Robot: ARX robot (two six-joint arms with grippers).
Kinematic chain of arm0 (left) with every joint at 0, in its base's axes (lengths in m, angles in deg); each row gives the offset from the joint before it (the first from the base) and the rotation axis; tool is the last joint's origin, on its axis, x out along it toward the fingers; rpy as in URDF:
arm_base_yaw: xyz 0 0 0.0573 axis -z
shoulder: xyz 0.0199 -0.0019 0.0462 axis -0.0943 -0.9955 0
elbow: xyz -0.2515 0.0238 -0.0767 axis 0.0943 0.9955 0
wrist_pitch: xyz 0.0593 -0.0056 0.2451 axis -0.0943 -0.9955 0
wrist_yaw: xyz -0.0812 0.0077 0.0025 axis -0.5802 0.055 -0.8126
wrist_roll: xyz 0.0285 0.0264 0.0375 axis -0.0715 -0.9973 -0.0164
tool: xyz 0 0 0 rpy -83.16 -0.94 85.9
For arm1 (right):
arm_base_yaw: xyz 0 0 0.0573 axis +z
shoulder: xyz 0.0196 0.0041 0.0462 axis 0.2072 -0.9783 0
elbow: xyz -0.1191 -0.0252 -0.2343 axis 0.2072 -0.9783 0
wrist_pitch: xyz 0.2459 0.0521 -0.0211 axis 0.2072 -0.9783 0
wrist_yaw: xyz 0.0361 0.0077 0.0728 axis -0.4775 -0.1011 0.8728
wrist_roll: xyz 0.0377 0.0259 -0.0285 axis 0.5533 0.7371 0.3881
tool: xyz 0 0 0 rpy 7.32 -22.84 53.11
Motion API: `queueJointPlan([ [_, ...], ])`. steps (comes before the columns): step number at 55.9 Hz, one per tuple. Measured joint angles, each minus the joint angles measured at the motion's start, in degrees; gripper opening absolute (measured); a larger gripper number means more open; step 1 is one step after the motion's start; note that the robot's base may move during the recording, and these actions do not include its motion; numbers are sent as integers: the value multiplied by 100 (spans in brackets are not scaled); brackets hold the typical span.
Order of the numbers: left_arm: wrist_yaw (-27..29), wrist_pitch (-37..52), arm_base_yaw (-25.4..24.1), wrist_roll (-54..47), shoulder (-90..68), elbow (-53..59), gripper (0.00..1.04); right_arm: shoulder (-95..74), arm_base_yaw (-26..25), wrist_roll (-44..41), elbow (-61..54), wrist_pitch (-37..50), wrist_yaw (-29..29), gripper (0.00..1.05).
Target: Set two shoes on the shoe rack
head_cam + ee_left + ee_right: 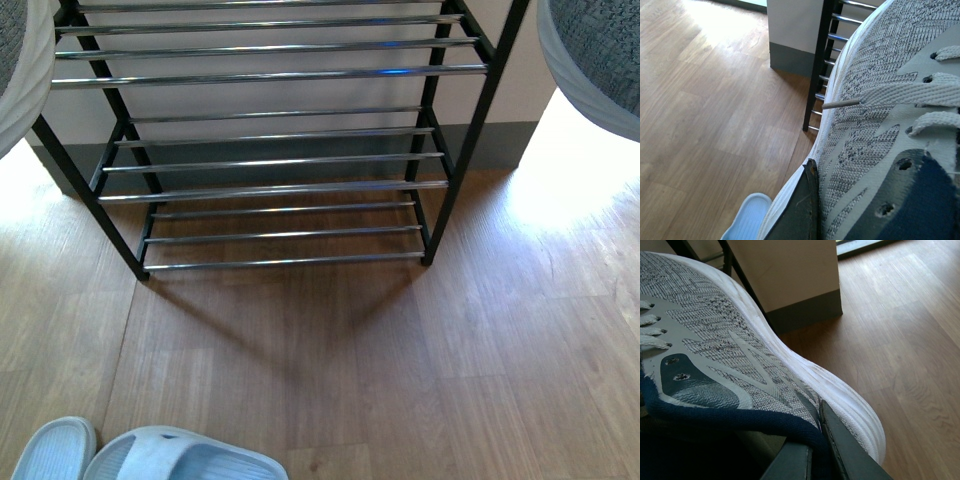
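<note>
Each of my grippers holds one of the two shoes, a grey knit sneaker with a white sole, up in the air. In the front view the left sneaker [14, 70] fills the upper left corner and the right sneaker [600, 50] the upper right; the grippers themselves stay out of that view. My left gripper [850, 192] is shut on the side wall of its sneaker [875, 115], one dark finger [802, 210] outside the knit. My right gripper [812, 442] is shut on the dark collar of its sneaker [725, 335]. The shoe rack [270, 130] stands straight ahead between them, its chrome rods bare.
A pair of pale blue slides [180, 460] lies on the wooden floor at the near left, one slide [747, 217] showing under the left sneaker. Behind the rack is a pale wall with a grey skirting [500, 145]. Bright sunlit floor [570, 180] lies to the right.
</note>
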Motion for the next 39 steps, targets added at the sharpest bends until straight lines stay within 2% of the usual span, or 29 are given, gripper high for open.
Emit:
queueJointPlan([
  [39,2,-4,-4,-2,-4,13,2,0,22,0,-15,0,13,1],
])
